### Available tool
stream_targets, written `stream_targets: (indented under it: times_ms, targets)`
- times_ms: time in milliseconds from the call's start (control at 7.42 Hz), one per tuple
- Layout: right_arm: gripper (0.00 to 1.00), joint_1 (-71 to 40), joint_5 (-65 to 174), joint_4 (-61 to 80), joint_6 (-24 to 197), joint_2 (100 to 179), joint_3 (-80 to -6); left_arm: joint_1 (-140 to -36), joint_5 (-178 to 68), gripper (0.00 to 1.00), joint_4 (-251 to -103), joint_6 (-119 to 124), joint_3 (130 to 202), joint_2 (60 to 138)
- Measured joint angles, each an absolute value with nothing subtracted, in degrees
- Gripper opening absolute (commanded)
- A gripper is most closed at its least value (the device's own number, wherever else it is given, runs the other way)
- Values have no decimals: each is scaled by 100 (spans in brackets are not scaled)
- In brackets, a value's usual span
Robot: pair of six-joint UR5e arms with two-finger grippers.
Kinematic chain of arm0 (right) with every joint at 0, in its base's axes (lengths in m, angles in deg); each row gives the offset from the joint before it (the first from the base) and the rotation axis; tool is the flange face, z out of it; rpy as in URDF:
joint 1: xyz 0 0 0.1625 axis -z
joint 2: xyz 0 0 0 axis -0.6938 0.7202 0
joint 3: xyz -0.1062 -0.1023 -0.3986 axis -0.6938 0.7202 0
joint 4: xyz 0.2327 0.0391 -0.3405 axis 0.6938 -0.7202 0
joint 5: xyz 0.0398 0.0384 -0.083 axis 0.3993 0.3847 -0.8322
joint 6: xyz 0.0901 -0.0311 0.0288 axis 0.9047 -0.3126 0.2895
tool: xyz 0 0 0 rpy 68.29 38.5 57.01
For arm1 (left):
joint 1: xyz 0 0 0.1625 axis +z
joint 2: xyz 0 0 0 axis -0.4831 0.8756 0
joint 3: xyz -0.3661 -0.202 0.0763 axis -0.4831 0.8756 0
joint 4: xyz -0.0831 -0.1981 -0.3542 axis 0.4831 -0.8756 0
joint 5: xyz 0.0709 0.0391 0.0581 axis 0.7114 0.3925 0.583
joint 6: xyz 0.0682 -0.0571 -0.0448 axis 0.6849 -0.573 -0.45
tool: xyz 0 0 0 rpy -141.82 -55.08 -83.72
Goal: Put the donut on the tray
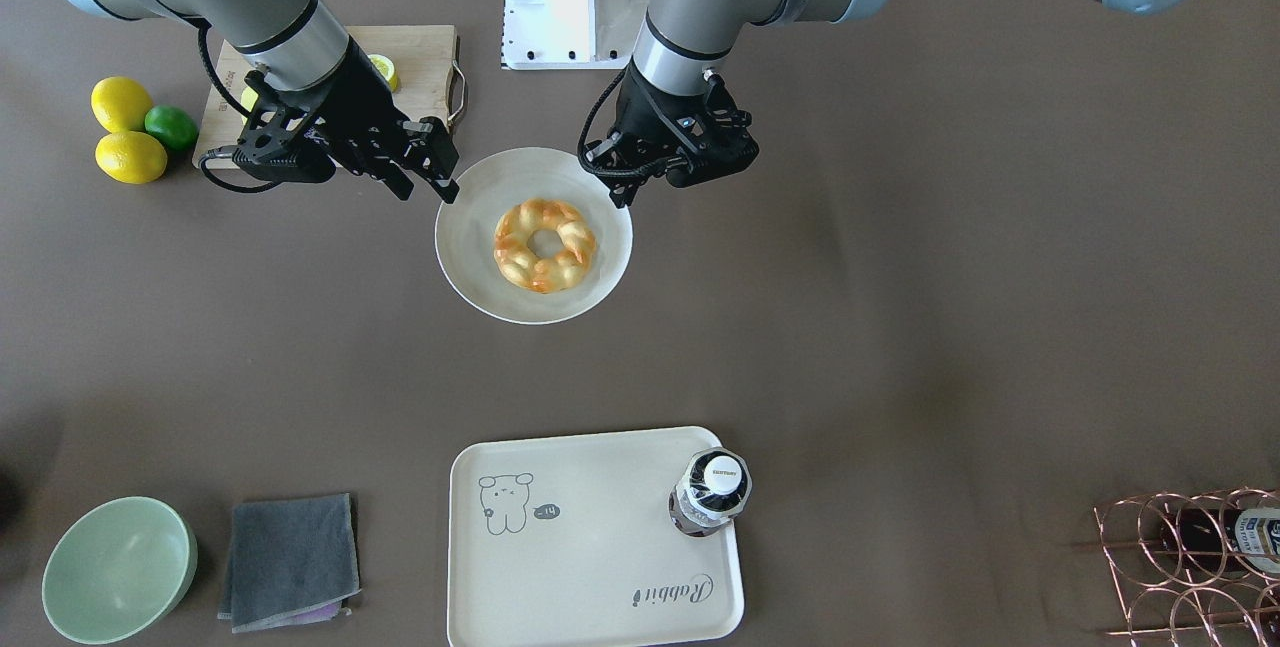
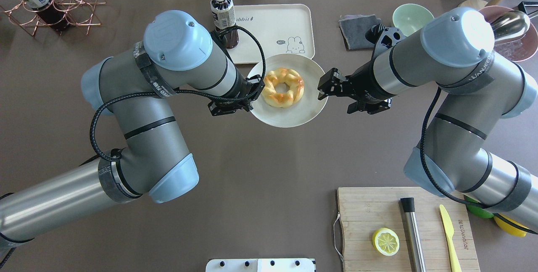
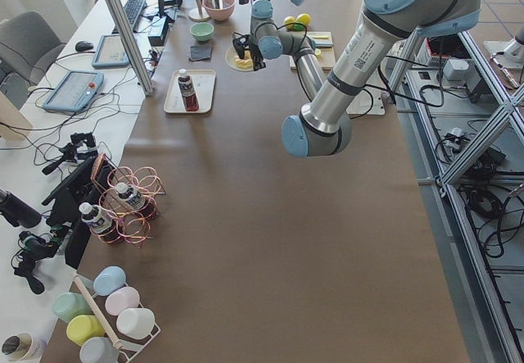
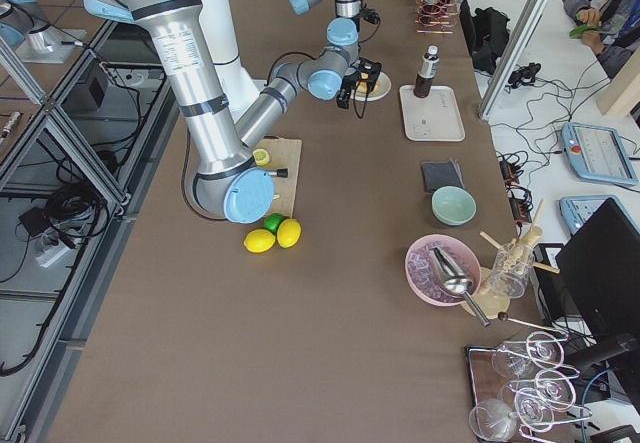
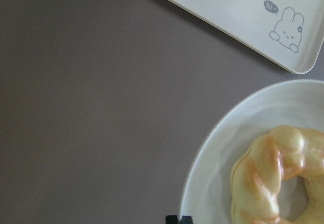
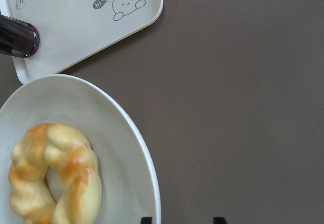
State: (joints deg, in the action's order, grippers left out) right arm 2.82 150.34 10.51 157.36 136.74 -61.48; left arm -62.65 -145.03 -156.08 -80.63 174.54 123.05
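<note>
The donut (image 1: 545, 245), a twisted golden ring with orange-brown patches, lies on a round white plate (image 1: 470, 267) at the table's middle; it also shows in the overhead view (image 2: 283, 87). The cream tray (image 1: 600, 567) with the rabbit drawing lies beyond the plate (image 2: 277, 24) and bears a dark bottle (image 1: 710, 492) at one corner. My left gripper (image 1: 622, 195) is shut on the plate's rim and holds the plate up off the table, its tips together in the left wrist view (image 5: 178, 219). My right gripper (image 1: 425, 189) is open and empty at the opposite rim, its tips apart (image 6: 182, 220).
A wooden cutting board (image 2: 378, 213) with a lemon half (image 2: 386, 241), a knife and a steel rod lies near the robot's right. A green bowl (image 1: 118, 567) and grey cloth (image 1: 290, 559) lie beside the tray. A copper wire rack (image 1: 1190, 557) stands at the far corner.
</note>
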Motion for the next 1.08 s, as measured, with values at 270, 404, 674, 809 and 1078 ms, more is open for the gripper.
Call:
stream_targets:
  times_ms: [270,404,674,809,1078]
  targets:
    - [50,302,15024,1051,15782,13660,-6137,-6264,-14503,0,-15602,-8122,17480,12319]
    - [49,309,15023,1050,15804,13639,-6133,-6264,-14500,0,-15602,-8164,17487,12327]
    - [18,319,15022,1044,15874,13582,-6119,-6263,-14500,0,-15608,-8222,17500,12337]
    - [0,321,15022,1046,15910,13570,-6115,-6264,-14504,0,-15605,-8230,17521,12336]
    - [0,323,15023,1047,15986,13563,-6115,-6264,-14508,0,-15602,-8235,17551,12337]
